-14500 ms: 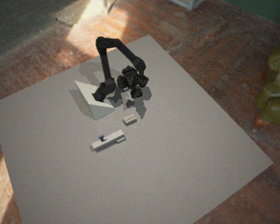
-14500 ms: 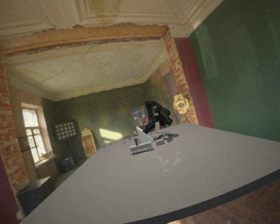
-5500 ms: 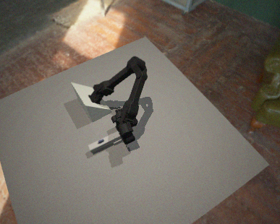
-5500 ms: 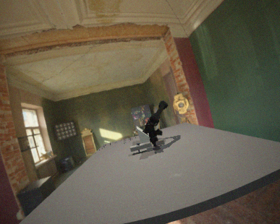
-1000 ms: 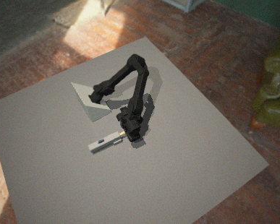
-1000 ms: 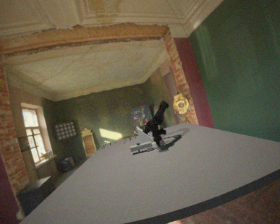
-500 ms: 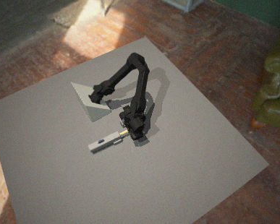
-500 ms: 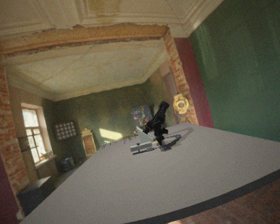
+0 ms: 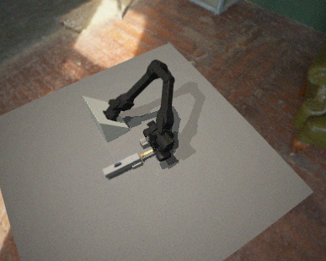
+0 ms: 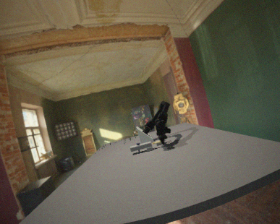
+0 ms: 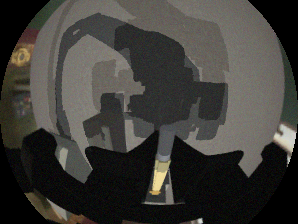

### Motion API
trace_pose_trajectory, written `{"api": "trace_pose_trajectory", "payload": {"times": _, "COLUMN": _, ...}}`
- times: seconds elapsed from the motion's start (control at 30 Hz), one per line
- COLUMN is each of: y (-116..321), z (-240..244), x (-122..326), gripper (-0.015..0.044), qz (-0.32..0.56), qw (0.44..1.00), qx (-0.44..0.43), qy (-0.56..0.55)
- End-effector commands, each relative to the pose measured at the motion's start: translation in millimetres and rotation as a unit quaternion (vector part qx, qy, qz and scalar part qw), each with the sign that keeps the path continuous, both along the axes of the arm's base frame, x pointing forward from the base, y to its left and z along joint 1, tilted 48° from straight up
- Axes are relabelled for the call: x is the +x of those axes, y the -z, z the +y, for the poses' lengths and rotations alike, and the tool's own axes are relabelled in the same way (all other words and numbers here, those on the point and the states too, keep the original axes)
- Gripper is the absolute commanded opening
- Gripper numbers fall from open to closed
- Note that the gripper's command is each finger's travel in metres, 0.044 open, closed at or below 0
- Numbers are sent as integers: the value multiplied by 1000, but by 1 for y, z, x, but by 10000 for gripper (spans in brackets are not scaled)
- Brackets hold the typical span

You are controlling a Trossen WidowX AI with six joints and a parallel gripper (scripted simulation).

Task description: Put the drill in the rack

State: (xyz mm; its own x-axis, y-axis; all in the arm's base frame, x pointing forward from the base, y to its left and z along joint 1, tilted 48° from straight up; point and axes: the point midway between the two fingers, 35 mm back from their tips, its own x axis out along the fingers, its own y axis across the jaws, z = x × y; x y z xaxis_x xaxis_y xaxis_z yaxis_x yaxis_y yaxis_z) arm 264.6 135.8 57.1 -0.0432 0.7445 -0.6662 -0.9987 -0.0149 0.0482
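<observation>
My gripper (image 9: 156,152) (image 10: 162,142) (image 11: 162,133) is shut on the grey shank of the drill. The drill's yellow part (image 9: 146,154) (image 10: 156,142) (image 11: 160,172) points from the fingers toward the long grey block (image 9: 127,163) (image 10: 140,147). In the top view its far end meets the block's end; how much is inside is hidden. The dark blue key (image 9: 118,164) is on the block's top; I cannot tell whether it is pressed. A small grey block (image 9: 144,143), possibly the rack, stands beside the gripper, partly hidden by it.
A large pale wedge (image 9: 103,123) (image 10: 145,136) stands at the arm's base, behind the small block. The arm arches over from there to the gripper. A narrow light piece (image 9: 136,165) lies along the long block's side near the drill.
</observation>
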Motion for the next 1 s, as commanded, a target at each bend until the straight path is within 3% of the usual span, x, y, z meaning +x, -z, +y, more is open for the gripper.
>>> {"api": "trace_pose_trajectory", "payload": {"times": 0.0, "y": -9, "z": 6, "x": 2, "gripper": 0, "qz": -4, "qw": 1000, "qx": 2, "qy": 1}}
{"api": "trace_pose_trajectory", "payload": {"times": 0.97, "y": -22, "z": 5, "x": 0, "gripper": 0, "qz": -4, "qw": 1000, "qx": 2, "qy": 1}}
